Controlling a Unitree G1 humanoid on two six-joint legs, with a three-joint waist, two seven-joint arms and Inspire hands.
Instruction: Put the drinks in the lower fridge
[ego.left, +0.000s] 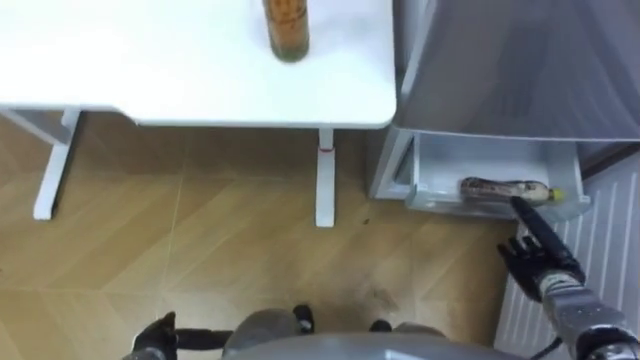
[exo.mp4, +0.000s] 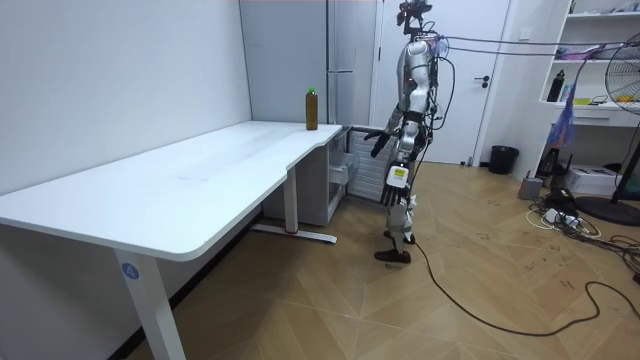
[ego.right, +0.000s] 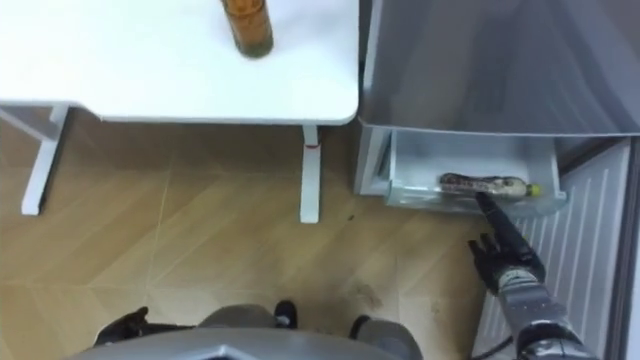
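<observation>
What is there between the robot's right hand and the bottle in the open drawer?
In the left eye view, just the drawer's front wall: the right hand stretches straight fingers up to that wall, close to the bottle.

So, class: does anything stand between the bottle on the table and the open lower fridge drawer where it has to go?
Nothing visible does. The bottle stands near the table edge beside the fridge; the drawer is open below. A second bottle lies in it. The right hand, open, points at its front.
</observation>
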